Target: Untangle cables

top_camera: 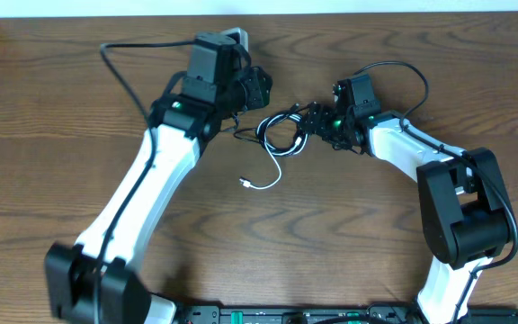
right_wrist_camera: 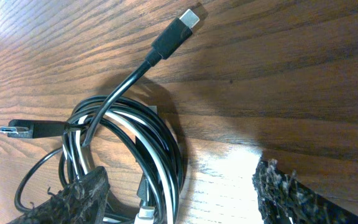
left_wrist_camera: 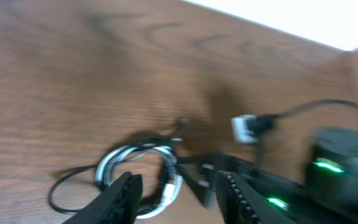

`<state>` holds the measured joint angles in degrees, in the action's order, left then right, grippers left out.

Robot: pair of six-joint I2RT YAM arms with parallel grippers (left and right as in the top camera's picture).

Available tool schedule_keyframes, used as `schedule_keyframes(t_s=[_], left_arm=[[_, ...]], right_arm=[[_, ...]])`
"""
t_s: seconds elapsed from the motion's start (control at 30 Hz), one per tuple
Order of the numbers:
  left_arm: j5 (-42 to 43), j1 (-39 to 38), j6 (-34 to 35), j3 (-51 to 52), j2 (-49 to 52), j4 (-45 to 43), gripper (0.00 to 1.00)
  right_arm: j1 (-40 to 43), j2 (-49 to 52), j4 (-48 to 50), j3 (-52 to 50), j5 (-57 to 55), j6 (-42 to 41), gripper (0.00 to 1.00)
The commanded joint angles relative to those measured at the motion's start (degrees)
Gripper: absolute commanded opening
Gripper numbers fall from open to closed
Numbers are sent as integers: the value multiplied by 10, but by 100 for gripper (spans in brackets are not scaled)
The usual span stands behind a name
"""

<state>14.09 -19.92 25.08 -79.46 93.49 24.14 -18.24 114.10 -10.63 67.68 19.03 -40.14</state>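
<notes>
Black and white cables [right_wrist_camera: 160, 149] | coiled, partly between right fingers [right_wrist_camera: 291, 193]

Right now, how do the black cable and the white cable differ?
Colour: the black cable is dark, the white cable light. Pose: the white cable sends a long tail out of the bundle, ending in a plug; the black cable stays close to the bundle, its plugs poking out on short ends. Both loop together in one coil on the table.

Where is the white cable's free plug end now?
Overhead view: the white plug lies on the table, alone, below-left of the tangled coil.
</notes>
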Motion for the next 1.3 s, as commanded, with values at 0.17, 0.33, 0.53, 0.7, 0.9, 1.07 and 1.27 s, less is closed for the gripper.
schedule_keyframes(t_s=[0.17, 0.33, 0.53, 0.7, 0.9, 1.07, 1.27], left_arm=[[-1, 57, -87, -3, 128, 14, 49], [3, 64, -177, -3, 158, 62, 49], [90, 64, -253, -3, 189, 80, 50], [93, 64, -212, -3, 227, 93, 50], [87, 64, -184, -3, 235, 101, 50], [3, 64, -160, -3, 235, 130, 50], [-84, 64, -153, -3, 235, 150, 50]], right_arm=[[-1, 13, -7, -10, -15, 2, 73], [-1, 13, -5, -10, -15, 2, 73], [-2, 13, -3, -10, -15, 4, 73], [-2, 13, -3, -10, -15, 6, 74], [-2, 13, -3, -10, -15, 6, 74], [-2, 13, -3, -10, -15, 11, 74], [-2, 13, -2, -10, -15, 10, 74]])
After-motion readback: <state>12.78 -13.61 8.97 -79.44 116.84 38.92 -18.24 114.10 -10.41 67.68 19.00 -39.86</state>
